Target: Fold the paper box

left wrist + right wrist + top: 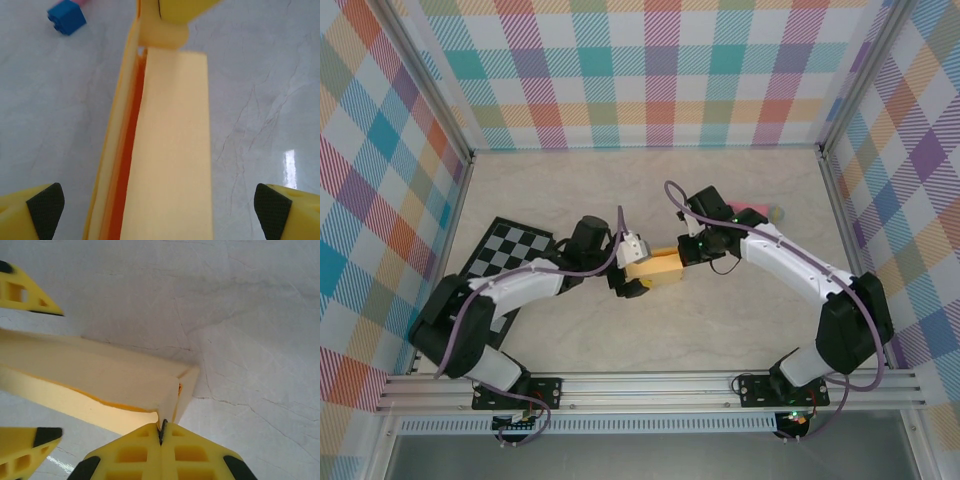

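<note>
Paper box point(657, 267) sits mid-table between the two arms; right gripper point(161, 432) has its jaws pinched together on the box's right end edge; left gripper point(160, 202) straddles the box, jaws wide apart, pads point(46, 202) clear of the card; checkered board point(515, 250) lies off left.

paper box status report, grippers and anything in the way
Left gripper open, straddling the paper box, not touching. Right gripper shut on its end flap. Blue-ended stick lies apart, not blocking.
</note>
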`<state>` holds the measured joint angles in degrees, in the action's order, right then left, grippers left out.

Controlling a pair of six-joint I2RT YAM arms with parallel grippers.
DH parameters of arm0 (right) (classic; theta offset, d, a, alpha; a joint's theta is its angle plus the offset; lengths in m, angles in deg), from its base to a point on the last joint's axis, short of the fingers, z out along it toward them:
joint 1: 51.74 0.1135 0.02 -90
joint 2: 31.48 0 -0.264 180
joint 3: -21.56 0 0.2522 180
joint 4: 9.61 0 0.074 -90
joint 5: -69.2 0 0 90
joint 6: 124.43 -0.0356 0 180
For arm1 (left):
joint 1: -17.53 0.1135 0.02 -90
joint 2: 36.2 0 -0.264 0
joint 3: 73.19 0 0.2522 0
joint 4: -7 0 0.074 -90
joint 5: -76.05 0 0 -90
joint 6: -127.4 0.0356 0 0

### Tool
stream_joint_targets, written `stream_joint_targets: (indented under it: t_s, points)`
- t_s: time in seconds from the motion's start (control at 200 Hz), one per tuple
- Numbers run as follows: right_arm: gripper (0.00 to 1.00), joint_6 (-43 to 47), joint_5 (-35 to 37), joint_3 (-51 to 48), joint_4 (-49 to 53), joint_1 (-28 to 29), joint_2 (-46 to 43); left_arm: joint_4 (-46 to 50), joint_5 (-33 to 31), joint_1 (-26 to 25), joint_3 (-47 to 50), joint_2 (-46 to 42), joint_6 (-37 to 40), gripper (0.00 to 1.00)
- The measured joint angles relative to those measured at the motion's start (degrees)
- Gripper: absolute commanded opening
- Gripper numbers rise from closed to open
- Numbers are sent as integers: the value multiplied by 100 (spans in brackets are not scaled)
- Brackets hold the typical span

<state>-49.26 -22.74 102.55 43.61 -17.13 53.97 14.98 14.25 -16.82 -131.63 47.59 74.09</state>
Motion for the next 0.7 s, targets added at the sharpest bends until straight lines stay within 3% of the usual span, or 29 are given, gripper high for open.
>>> stream_joint_targets:
  t_s: [0.205, 0.305, 0.375, 0.44, 0.585, 0.7]
  points:
    - [0, -103, 44, -485, -455, 2, -330, -42, -396, 74, 284, -1279, -909, 100]
    - [0, -129, 59, -645, -610, 0, -448, 313, -1425, 76, 199, -1663, -2310, 100]
    - [0, -149, 68, -675, -671, 0, -463, 1045, -2378, 120, -87, -1755, -3633, 98]
    - [0, -153, 66, -675, -717, 0, -463, 1709, -2785, 258, -378, -1755, -4636, 94]
    - [0, -190, 61, -675, -739, 2, -463, 2555, -2837, 417, -529, -1683, -6404, 82]
    - [0, -197, 59, -673, -739, 2, -461, 2874, -2492, 422, -522, -1353, -7086, 75]
